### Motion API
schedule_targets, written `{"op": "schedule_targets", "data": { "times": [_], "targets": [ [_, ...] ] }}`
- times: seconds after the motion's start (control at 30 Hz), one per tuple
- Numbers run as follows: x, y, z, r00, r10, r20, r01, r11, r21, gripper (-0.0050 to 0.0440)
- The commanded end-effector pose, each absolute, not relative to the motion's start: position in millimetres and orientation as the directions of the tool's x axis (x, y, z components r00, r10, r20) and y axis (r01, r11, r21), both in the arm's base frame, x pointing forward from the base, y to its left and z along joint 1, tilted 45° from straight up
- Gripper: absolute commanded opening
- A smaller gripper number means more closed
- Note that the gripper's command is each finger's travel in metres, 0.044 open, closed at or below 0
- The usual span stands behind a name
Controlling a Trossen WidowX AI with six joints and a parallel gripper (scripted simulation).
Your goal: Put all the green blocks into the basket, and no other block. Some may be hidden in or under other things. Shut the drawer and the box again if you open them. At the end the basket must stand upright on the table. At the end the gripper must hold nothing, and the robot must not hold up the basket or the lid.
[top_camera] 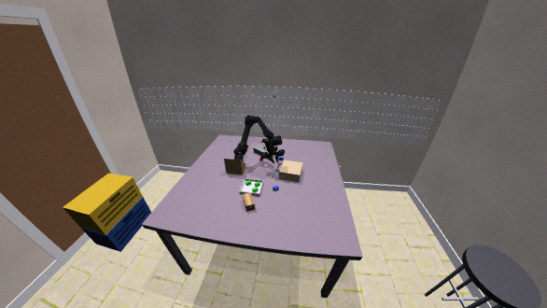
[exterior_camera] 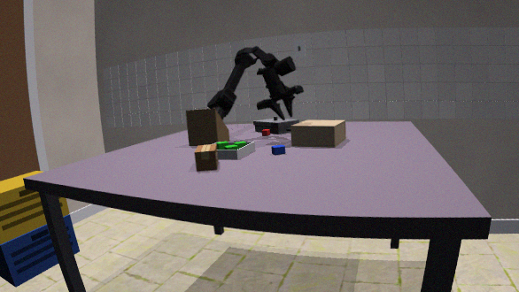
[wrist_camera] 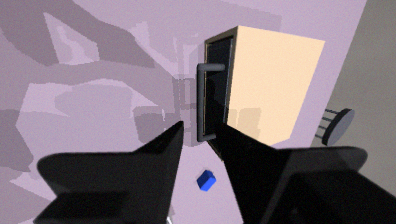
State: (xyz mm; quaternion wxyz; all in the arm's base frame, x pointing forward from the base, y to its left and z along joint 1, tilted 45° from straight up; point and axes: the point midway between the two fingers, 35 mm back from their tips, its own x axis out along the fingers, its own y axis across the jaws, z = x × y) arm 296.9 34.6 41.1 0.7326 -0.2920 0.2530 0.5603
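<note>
Wrist view puts the gripper (wrist_camera: 200,137) above the drawer unit (wrist_camera: 270,85), its two fingers parted a moderate way with the grey handle (wrist_camera: 202,102) showing in the gap between them. Nothing is gripped; the fingers stand clear of the bar. The dark drawer front (wrist_camera: 220,85) appears to sit flush with the tan body, so judge the drawer shut.

If you judge the drawer closed, lift straight up and away from the handle without dragging a finger across it, since a snag could pull the front out again. Confirm in the exterior view that the front stays flush with the tan drawer unit (exterior_camera: 318,133).

Containers and contents:
- Basket (top_camera: 244,191): a shallow grey tray near the table's middle, upright on the table (top_camera: 299,224). It holds green blocks (top_camera: 256,184); about four show in the top view, though the exact count is hard to confirm.
- Box with lid (exterior_camera: 275,126): the low grey one below the arm in the exterior view; its contents are hidden.
- Drawer interior: not visible.

Loose items: a blue block (top_camera: 275,188) lies on the table just beside the basket, and a red block (exterior_camera: 266,132) lies near the grey box. Leave both where they are. Two brown blocks (exterior_camera: 205,157) stand near the basket.
</note>
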Motion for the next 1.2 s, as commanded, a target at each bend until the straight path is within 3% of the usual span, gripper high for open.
{"op": "schedule_targets", "data": {
  "times": [0.0,0.13,0.17,0.4,0.47,0.77,0.93,1.17],
  "targets": [
    [296.8,28.8,49.9,0.252,0.673,-0.695,-0.967,0.198,-0.159,0.0148],
    [296.6,28.4,50.4,0.252,0.673,-0.695,-0.967,0.198,-0.159,0.0148],
    [290.2,21.2,53.1,0.239,0.668,-0.705,-0.966,0.235,-0.104,0.0440],
    [270.3,-8.2,50.9,0.136,0.655,-0.744,-0.839,0.475,0.264,0.0440],
    [270.3,-8.2,50.9,0.136,0.655,-0.744,-0.839,0.475,0.264,0.0440],
    [239.3,-38.6,69.4,-0.012,0.672,-0.741,-0.417,0.670,0.614,0.0440],
    [228.3,-47.4,79.0,-0.092,0.700,-0.708,-0.107,0.700,0.706,0.0440],
    [228.3,-47.4,79.0,-0.094,0.701,-0.707,-0.099,0.700,0.707,0.0440]
  ]
}}
